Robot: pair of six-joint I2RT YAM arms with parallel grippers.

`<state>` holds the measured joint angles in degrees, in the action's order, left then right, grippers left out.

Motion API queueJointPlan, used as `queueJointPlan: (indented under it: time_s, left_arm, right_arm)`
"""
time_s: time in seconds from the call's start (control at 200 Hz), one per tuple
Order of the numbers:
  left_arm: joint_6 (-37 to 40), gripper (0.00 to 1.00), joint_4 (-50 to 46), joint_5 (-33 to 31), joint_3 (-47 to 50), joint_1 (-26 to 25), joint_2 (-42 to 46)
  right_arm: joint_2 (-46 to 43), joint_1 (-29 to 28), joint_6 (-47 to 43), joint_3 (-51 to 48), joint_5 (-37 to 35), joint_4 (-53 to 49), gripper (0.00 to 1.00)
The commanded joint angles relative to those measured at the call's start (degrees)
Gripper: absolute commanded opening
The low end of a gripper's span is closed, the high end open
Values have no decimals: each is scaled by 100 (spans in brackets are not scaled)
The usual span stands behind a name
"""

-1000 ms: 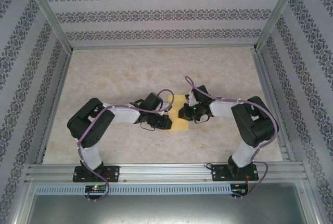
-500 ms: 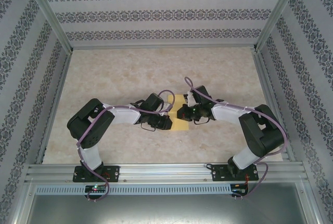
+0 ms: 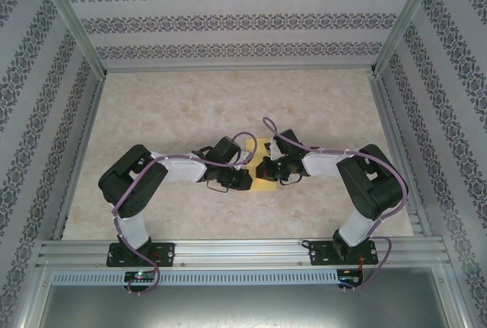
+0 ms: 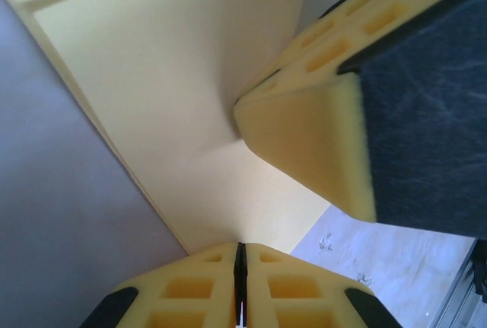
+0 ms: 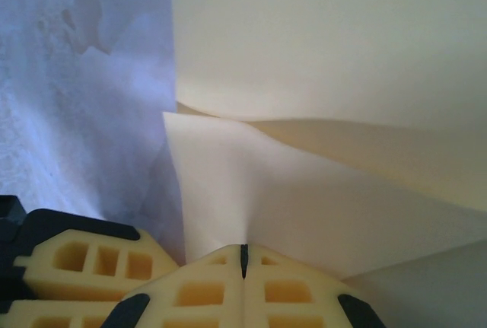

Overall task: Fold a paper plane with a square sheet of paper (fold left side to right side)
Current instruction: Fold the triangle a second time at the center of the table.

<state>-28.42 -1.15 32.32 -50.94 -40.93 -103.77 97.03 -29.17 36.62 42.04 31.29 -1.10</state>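
On the table [image 3: 190, 107], creased yellow paper [image 3: 264, 185]

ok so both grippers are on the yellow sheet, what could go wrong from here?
1. The left gripper and right gripper, both closed, sit very near each other on the square sheet of paper; a small move could make them collide.
2. The sheet is buckled into ridges at the right gripper's tip; pulling the arms apart may tear it or set a stray crease.

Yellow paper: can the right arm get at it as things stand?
Probably yes: the right pincer looks shut on a raised flap of the paper, with nothing between them.
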Motion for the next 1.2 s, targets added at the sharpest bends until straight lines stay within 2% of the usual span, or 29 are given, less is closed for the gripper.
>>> queueJointPlan:
  time_s: [0.0,0.44,0.954,1.194]
  left_arm:
    - [211,12,-543,-292,35,-102,-126]
    - [184,12,-440,-264,154,-104,-228]
    - [179,12,-382,-258,165,-108,-194]
    - [130,12,-296,-242,119,-115,-136]
  right_arm:
    - [97,-74,-267,135,-291,-168,0]
    - [-27,435,-561,23,-297,-183,0]
    - [228,1357,-876,271,-50,-256,0]
    - [-438,1432,-843,281,-27,-477,0]
